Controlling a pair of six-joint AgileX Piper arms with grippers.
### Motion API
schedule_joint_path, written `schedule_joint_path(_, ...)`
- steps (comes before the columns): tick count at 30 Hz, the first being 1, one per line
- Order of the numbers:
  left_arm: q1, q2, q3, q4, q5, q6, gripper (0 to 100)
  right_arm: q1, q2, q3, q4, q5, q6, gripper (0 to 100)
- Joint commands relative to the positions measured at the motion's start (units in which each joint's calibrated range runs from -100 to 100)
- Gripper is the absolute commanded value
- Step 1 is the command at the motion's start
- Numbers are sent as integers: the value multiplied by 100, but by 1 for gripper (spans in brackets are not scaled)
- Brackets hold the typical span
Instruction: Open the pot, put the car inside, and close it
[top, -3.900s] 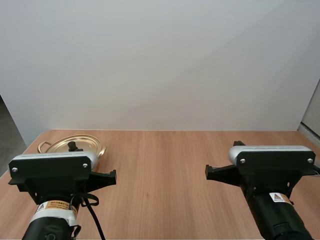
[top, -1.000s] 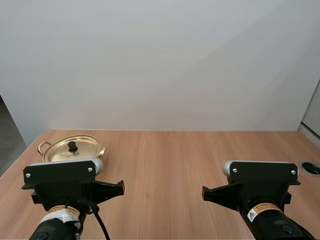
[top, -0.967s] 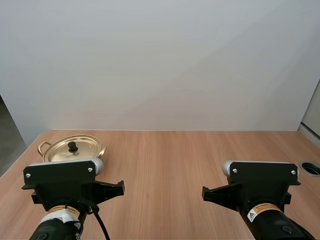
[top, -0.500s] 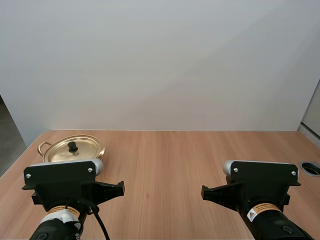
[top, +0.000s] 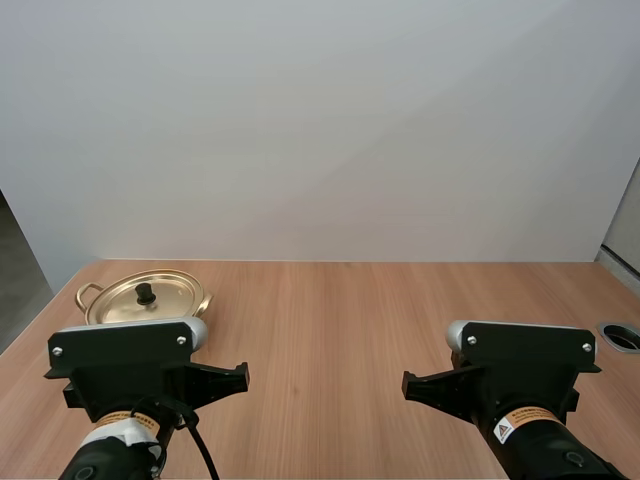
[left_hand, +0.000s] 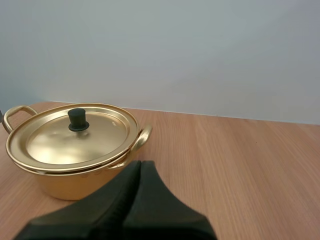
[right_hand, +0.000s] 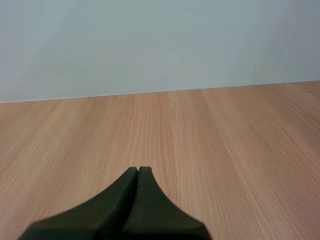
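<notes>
Resting low at the near edge of the table (top: 330, 320), the left gripper (left_hand: 140, 165) and right gripper (right_hand: 138, 171) each have fingers pressed together on nothing. Far left stands the pot (left_hand: 65, 175), lid (left_hand: 75, 137) seated, just beyond the left gripper. That fits a closed pot awaiting opening, or one finished.

A warning sticker (top: 511, 427) sits on the right arm: a white patch with a black triangle sign beside an orange band of small print, too fine to read; a like sticker (top: 122, 420) wraps the left arm, orange and white, its lettering also too small to make out; no other writing, brand or number can be read.
</notes>
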Motion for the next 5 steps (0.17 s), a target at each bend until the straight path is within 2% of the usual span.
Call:
schedule_joint_path(1, 2, 0, 0, -7, 0, -1, 0, -1, 0, 0, 0, -4, 0, 0)
schedule_joint_path(5, 2, 0, 0, -7, 0, -1, 0, -1, 0, 0, 0, -4, 0, 0)
